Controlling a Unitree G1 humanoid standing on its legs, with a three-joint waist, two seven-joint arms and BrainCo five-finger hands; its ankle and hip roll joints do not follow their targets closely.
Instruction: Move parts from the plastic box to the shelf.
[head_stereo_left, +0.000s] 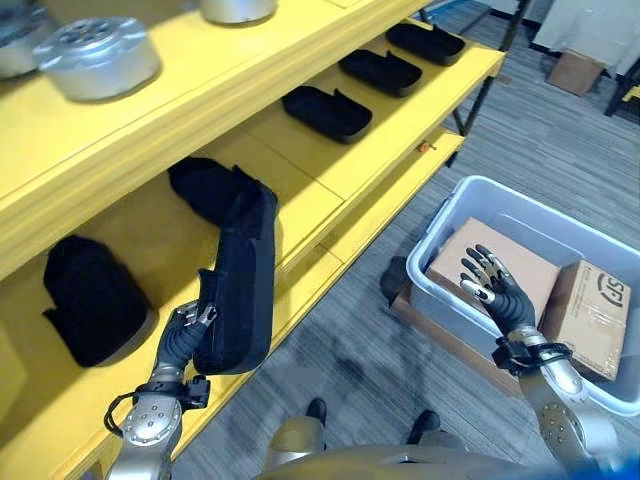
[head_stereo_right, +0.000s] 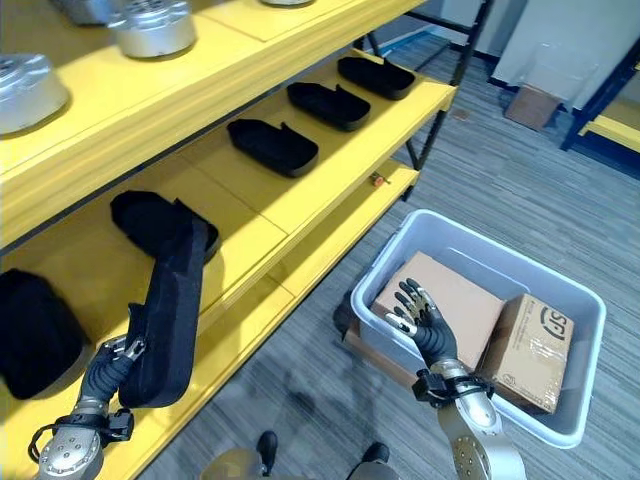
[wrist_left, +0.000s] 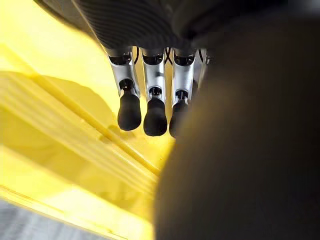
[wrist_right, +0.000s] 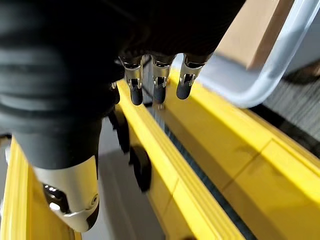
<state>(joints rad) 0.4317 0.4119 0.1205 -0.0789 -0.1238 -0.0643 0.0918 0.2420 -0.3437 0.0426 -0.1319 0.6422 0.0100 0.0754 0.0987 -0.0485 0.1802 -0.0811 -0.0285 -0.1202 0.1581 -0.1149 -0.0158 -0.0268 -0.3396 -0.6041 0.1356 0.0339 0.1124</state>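
My left hand (head_stereo_left: 185, 335) is shut on a long black part (head_stereo_left: 240, 290) and holds it upright over the middle board of the yellow shelf (head_stereo_left: 300, 210). Its top end leans by another black part (head_stereo_left: 205, 190) lying there. The left wrist view has the fingers (wrist_left: 150, 110) beside the dark part (wrist_left: 240, 150). My right hand (head_stereo_left: 497, 290) hovers open, fingers spread, over a cardboard box (head_stereo_left: 520, 262) inside the grey plastic box (head_stereo_left: 450, 215) on the floor. A second cardboard box (head_stereo_left: 590, 315) stands beside it.
Three flat black parts (head_stereo_left: 325, 112) lie in a row further along the middle board, and a bulky black one (head_stereo_left: 90, 300) sits at its near end. Round silver metal parts (head_stereo_left: 100, 55) rest on the upper board. Grey carpet runs between shelf and box.
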